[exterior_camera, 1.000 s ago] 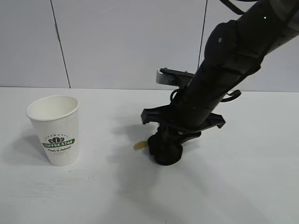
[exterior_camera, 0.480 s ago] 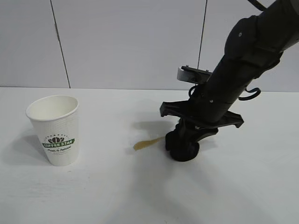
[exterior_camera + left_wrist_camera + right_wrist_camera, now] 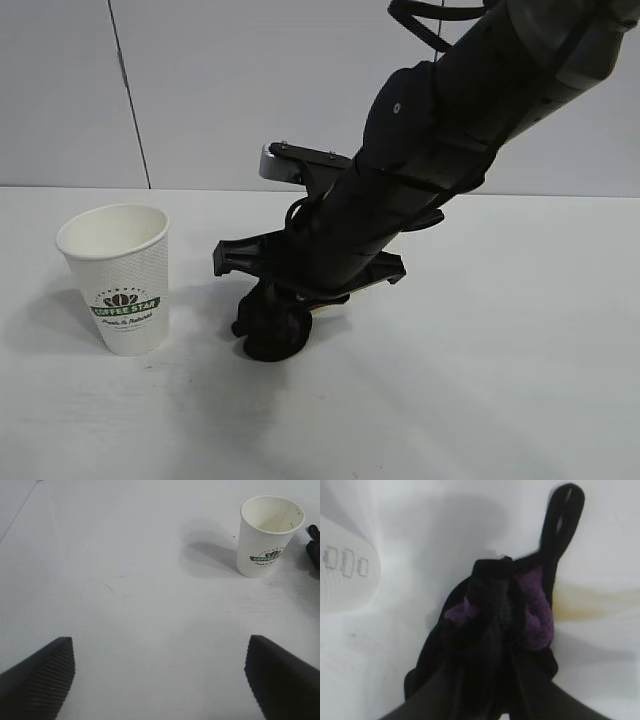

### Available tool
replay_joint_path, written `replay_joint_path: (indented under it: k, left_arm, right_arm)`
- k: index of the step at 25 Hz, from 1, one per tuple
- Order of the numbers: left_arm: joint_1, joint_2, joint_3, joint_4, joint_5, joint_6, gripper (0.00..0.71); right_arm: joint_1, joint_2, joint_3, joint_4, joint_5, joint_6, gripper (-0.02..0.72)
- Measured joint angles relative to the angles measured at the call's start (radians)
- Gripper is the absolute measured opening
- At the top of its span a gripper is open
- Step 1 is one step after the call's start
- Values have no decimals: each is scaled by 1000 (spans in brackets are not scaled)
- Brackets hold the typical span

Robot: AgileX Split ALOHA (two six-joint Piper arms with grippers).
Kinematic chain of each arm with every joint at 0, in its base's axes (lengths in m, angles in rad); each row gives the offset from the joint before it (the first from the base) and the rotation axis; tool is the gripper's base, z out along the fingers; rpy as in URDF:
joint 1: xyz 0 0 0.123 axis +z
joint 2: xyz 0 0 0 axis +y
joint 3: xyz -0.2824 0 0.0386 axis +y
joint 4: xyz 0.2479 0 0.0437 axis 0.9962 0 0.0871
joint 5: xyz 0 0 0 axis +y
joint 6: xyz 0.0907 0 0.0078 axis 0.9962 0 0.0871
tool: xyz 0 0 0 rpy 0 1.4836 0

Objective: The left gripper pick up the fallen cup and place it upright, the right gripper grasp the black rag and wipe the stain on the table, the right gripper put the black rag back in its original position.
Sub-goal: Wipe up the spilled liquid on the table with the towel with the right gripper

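While right gripper point(image 3: 272, 335) fingers pinch black rag point(image 3: 495, 630), wiping is underway; next: sweep over stain point(image 3: 580, 605). Left gripper point(image 3: 160, 675) spread.

The cup point(image 3: 118, 278) stood upright on the table point(image 3: 520, 380), toward the left side in the exterior view. To its right, near but not touching, the black rag point(image 3: 272, 330) lay pressed on the tabletop beneath the right gripper point(image 3: 275, 318), whose arm slanted down from the upper right. The stain point(image 3: 580, 605) lay just beside the rag, on the side away from the cup. The left gripper point(image 3: 160, 675) hung over bare table, well apart from the cup.
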Motion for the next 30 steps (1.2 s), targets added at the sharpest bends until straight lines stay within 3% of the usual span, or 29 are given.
replay_joint_path:
  k: [10, 16, 24, 30]
  left_arm:
    - [0, 0, 0, 0, 0, 0, 664]
    - [0, 0, 0, 0, 0, 0, 664]
    - [0, 0, 0, 0, 0, 0, 664]
    - [0, 0, 0, 0, 0, 0, 664]
  right_arm:
    - [-17, 35, 0, -8, 10, 0, 130]
    - [-124, 28, -4, -58, 69, 0, 130]
    - [-314, 11, -16, -91, 217, 0, 130]
    - [-348, -25, -23, -129, 412, -6, 130]
